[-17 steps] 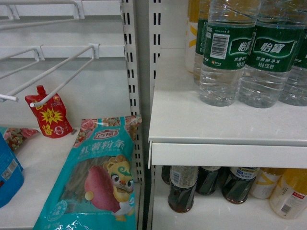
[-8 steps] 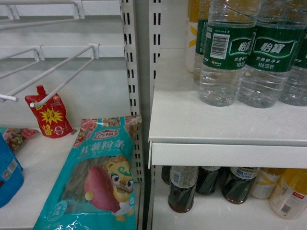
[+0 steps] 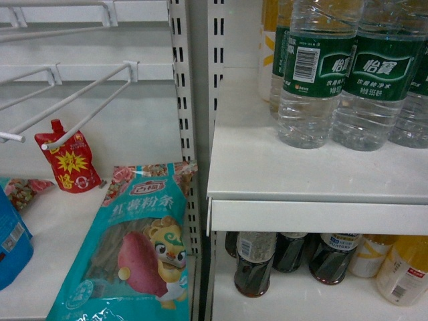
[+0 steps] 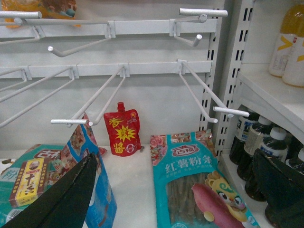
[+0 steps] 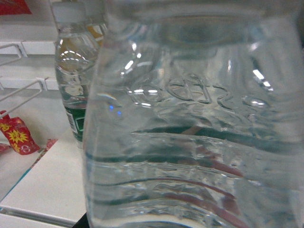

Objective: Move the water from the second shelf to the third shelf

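Several water bottles with green labels stand on the white shelf (image 3: 267, 167) in the head view, the nearest two being one water bottle (image 3: 314, 73) and its neighbour (image 3: 378, 73). One clear ribbed water bottle (image 5: 199, 133) fills the right wrist view, right up against the camera, with another water bottle (image 5: 71, 76) behind it at left. My right gripper's fingers are hidden by that bottle. My left gripper (image 4: 173, 161) hangs open and empty over the left bay, its black fingers (image 4: 71, 199) wide apart. Neither gripper shows in the head view.
Dark drink bottles (image 3: 254, 264) and yellow ones (image 3: 401, 267) stand on the shelf below. In the left bay a teal noodle packet (image 3: 134, 247) and a red sauce pouch (image 3: 67, 160) lie under wire hooks (image 3: 87, 107). A perforated upright (image 3: 180, 100) divides the bays.
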### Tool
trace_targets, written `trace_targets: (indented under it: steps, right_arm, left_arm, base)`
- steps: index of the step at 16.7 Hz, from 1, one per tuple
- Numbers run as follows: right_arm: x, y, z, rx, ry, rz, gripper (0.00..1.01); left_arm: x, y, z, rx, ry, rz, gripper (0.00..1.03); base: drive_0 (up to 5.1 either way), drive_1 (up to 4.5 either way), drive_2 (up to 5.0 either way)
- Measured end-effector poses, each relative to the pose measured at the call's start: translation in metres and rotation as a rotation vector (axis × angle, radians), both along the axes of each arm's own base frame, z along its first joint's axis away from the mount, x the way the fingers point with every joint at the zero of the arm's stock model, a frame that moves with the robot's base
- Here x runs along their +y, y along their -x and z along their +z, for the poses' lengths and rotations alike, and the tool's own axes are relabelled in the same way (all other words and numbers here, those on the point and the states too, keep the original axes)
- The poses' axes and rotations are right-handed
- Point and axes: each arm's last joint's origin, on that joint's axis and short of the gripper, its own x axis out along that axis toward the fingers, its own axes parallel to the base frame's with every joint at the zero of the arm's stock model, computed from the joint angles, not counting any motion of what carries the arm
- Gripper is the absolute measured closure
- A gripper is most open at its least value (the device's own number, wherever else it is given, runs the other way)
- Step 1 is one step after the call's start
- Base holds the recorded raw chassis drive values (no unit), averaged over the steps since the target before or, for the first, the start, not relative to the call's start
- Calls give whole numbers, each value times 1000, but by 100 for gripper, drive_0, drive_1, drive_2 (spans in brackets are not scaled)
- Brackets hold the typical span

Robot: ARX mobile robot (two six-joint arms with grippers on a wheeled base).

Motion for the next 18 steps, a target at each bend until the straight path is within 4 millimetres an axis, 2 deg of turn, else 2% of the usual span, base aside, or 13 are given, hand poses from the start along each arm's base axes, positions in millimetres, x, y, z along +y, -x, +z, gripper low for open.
trace_targets:
  steps: [1,9,18]
  right_arm:
    - [-9,-17,-4,29,0,-23,58]
    - [-20,-61,-11,84,-14,-20,58]
    - [-20,-72,-16,108,-21,-21,58]
  left_arm:
    - [0,0,0,0,0,0,5]
    - [0,0,0,0,0,0,5]
    - [0,0,0,0,0,0,5]
  base:
    - [0,0,0]
    - [0,0,0]
    - [0,0,0]
